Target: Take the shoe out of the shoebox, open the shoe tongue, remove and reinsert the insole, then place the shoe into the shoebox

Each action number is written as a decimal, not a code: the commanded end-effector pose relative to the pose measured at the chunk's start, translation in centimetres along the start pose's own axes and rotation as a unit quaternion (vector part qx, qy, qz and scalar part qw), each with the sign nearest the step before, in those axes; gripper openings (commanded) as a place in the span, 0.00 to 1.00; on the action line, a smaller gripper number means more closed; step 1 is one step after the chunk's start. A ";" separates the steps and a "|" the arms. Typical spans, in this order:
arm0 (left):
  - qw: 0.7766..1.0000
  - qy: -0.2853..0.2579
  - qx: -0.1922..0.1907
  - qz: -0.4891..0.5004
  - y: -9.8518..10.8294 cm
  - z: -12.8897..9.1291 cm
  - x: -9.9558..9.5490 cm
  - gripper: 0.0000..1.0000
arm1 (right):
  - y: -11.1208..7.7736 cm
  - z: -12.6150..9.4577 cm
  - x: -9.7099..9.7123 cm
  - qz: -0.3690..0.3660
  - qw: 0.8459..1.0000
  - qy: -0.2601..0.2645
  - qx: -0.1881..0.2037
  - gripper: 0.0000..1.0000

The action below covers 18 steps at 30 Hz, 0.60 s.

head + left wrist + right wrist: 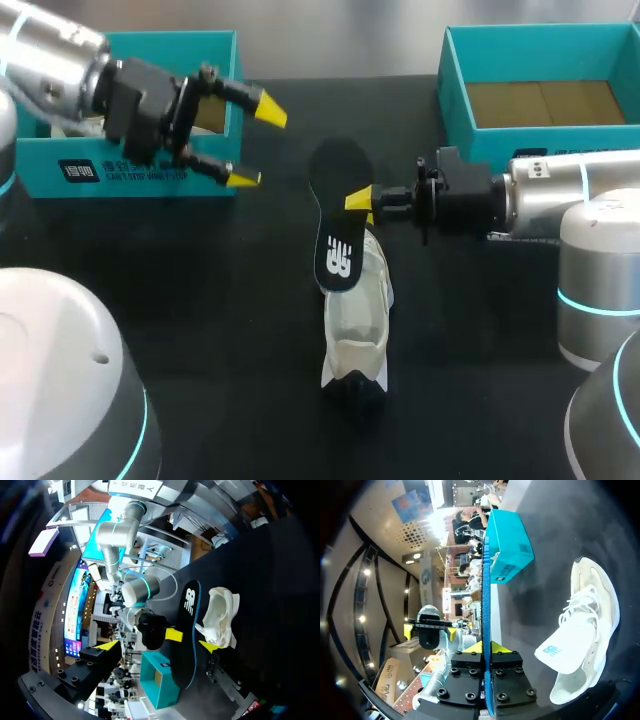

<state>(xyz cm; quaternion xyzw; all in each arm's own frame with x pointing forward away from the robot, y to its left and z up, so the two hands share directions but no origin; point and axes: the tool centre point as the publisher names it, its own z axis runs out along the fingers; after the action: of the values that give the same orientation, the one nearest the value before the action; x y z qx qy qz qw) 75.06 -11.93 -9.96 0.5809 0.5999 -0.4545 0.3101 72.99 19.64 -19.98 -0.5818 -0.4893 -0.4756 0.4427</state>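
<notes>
The right claw (pixel 486 648) is clamped on the insole (pixel 486 580). In the right wrist view its two yellow tips press against the insole's opposite faces, and the insole is seen edge-on as a thin blue strip running straight out ahead of the fingers. From the head view, the right claw (pixel 361 201) grips the long edge of the black insole (pixel 338 215) about midway along it. The end with the white logo points toward the desk's near side, and the plain end points toward the far side.

The white shoe (pixel 358 315) lies just below the logo end, on the black desk (pixel 200 300), stretching toward the near edge. The insole's lower end overlaps the shoe's upper part, but whether the two touch cannot be told. In the right wrist view the shoe (pixel 587 625) lies beside and below the claw, with its laces loose and its tongue pulled out.

The left claw (pixel 256 143) hangs above the desk with its fingers apart and nothing between them. It is over the right end of the left teal box (pixel 130 165) and well apart from the insole. In its own wrist view, the left claw (pixel 159 645) looks toward the right claw (pixel 172 635), the insole (pixel 186 625) and the shoe (pixel 220 612) beyond it.

The right teal box (pixel 540 60) sits at the desk's far right, behind the right arm, with a brown floor showing inside.
</notes>
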 end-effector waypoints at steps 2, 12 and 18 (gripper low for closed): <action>0.949 0.305 0.081 -0.019 2.7 0.0 -3.5 1.00 | -0.1 0.3 0.0 0.001 1.000 -0.003 -0.001 0.00; 0.885 0.458 0.080 -0.028 5.2 0.7 -6.0 1.00 | -0.1 0.3 0.0 0.001 1.000 -0.003 -0.001 0.00; 0.838 0.540 0.078 -0.017 5.8 2.4 -6.8 1.00 | -0.1 0.3 0.0 0.001 1.000 -0.003 -0.001 0.00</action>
<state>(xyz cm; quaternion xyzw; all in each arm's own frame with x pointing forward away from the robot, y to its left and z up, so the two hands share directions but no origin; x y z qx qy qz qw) 80.33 -16.15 -6.07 0.6562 0.6453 -0.3609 0.1508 72.99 19.79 -20.05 -0.5818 -0.4889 -0.4763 0.4423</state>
